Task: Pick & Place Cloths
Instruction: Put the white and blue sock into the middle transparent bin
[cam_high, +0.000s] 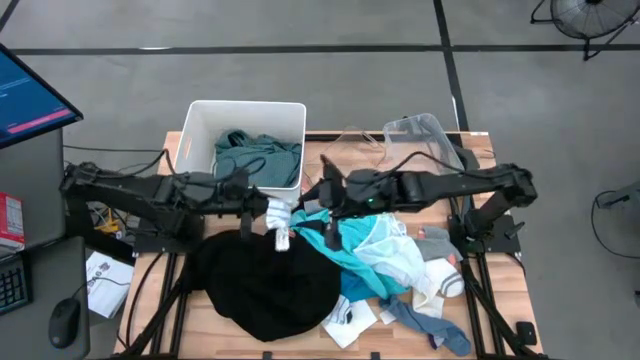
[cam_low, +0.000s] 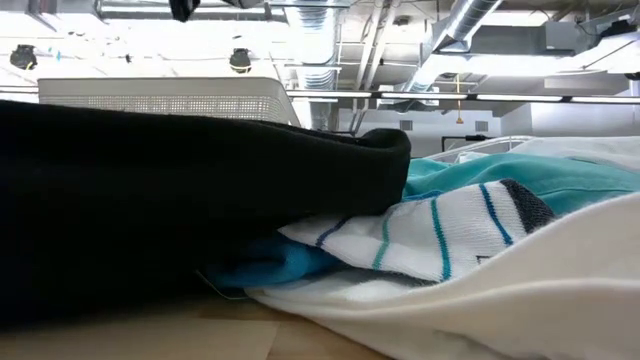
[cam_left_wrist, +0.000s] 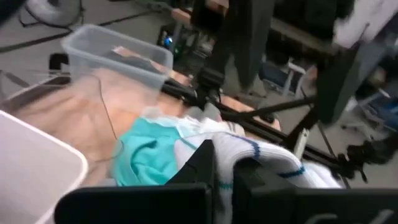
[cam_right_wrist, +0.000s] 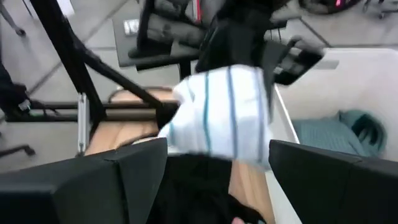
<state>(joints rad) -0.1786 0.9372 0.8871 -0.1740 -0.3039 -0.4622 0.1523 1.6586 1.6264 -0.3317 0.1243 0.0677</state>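
My left gripper (cam_high: 268, 208) (cam_left_wrist: 225, 171) is shut on a white sock with teal and blue stripes (cam_high: 281, 228) (cam_right_wrist: 221, 115), beside the white bin's (cam_high: 196, 120) near right corner. A teal-green shirt (cam_high: 255, 152) lies in that bin. My right gripper (cam_high: 322, 195) (cam_right_wrist: 217, 152) stands open just right of the sock, its fingers on either side of it and apart from it. On the table lie a large black cloth (cam_high: 265, 285) (cam_low: 150, 190), a cyan shirt (cam_high: 345, 245), white pieces (cam_high: 400, 255) and another striped sock (cam_low: 450, 235). My left gripper pinches the striped sock between its two fingers, which come at it nearly level from the table's left. A fold of the sock (cam_left_wrist: 239, 152) bulges over the fingertips. The rest hangs slack below the fingers (cam_high: 282, 238), over the black cloth's far edge.
A clear plastic bin (cam_high: 425, 140) (cam_left_wrist: 115, 59) stands at the far right of the table. Small socks and pieces (cam_high: 440, 275) lie along the right and near edge. A monitor (cam_high: 30, 95) and a mouse (cam_high: 65, 320) sit left of the table.
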